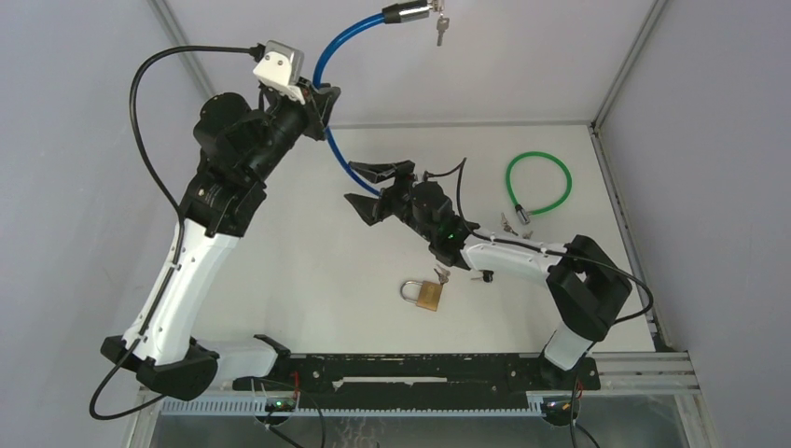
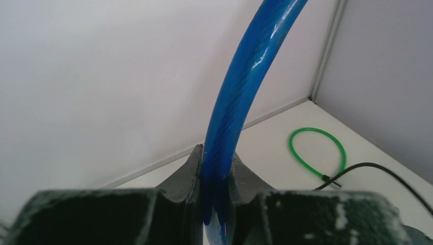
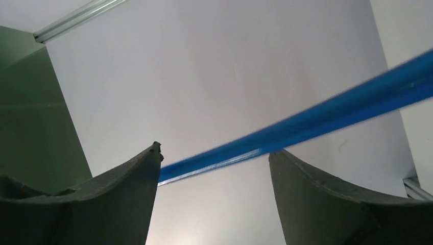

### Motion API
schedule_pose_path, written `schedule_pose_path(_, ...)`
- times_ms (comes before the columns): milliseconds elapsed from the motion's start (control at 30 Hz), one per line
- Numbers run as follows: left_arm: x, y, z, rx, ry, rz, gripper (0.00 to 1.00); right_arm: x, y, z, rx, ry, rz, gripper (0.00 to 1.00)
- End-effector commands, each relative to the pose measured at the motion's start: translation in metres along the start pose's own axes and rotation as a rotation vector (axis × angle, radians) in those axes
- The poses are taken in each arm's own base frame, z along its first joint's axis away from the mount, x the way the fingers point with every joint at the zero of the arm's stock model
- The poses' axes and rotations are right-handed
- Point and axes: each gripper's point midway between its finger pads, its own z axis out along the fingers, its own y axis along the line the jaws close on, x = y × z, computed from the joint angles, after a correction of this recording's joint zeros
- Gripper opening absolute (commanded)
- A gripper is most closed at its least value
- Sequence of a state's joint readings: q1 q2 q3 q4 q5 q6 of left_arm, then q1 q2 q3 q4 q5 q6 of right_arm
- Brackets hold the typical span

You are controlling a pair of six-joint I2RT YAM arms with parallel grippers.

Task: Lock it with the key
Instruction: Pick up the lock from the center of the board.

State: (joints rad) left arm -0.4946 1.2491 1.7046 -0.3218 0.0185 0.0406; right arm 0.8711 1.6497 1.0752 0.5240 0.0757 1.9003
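Left gripper [image 2: 215, 166] is clenched on the blue cable lock [image 2: 240, 87], holding it raised over the far edge of the table [image 1: 308, 271]. Its lock head [image 1: 408, 12] is uppermost, with keys [image 1: 439, 33] hanging from it. Right gripper [image 1: 357, 185] is released, jaws spread wide, one finger on each side of the cable's lower run, with no contact visible. Brass padlock [image 1: 425, 293] lies mid-table. Green cable lock [image 1: 538, 182] lies near the far right corner.
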Motion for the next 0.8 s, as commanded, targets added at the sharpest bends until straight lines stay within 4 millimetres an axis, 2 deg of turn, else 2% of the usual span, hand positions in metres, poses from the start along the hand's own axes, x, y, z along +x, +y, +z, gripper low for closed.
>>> schedule_pose_path(0, -0.05, -0.022, -0.021, 0.079, -0.131, -0.098, 0.0, -0.009, 0.021, 0.008, -0.091, -0.013, 0.01, 0.73)
schedule_pose_path(33, -0.047, -0.022, -0.023, 0.075, -0.113, -0.118, 0.0, -0.013, 0.024, 0.007, -0.105, -0.02, -0.017, 0.63)
schedule_pose_path(100, -0.038, -0.022, -0.029, 0.071, -0.07, -0.127, 0.0, -0.032, 0.028, 0.0, -0.116, -0.076, -0.101, 0.33)
schedule_pose_path(167, -0.024, -0.024, -0.038, 0.085, -0.021, -0.125, 0.0, -0.056, 0.039, -0.013, -0.131, -0.166, -0.262, 0.14)
schedule_pose_path(233, -0.001, -0.032, -0.048, 0.127, 0.043, -0.116, 0.0, -0.065, 0.06, -0.03, -0.165, -0.232, -0.516, 0.07)
schedule_pose_path(300, 0.024, -0.035, -0.06, 0.137, 0.099, -0.119, 0.0, -0.063, 0.081, -0.05, -0.188, -0.291, -0.802, 0.01)
schedule_pose_path(367, 0.044, -0.041, -0.071, 0.165, 0.143, -0.129, 0.0, -0.051, 0.094, -0.069, -0.198, -0.323, -1.085, 0.0)
schedule_pose_path(433, 0.056, -0.053, -0.082, 0.231, 0.168, -0.187, 0.0, -0.04, 0.096, -0.085, -0.204, -0.286, -1.266, 0.0)
schedule_pose_path(533, 0.064, -0.07, -0.097, 0.333, 0.191, -0.287, 0.02, -0.031, 0.088, -0.105, -0.198, -0.199, -1.386, 0.0)
schedule_pose_path(667, 0.078, -0.092, -0.114, 0.45, 0.18, -0.357, 0.14, 0.002, 0.083, -0.13, -0.28, -0.049, -1.564, 0.0)
schedule_pose_path(767, 0.078, -0.101, -0.12, 0.499, 0.162, -0.395, 0.21, 0.011, 0.077, -0.145, -0.286, 0.014, -1.655, 0.0)
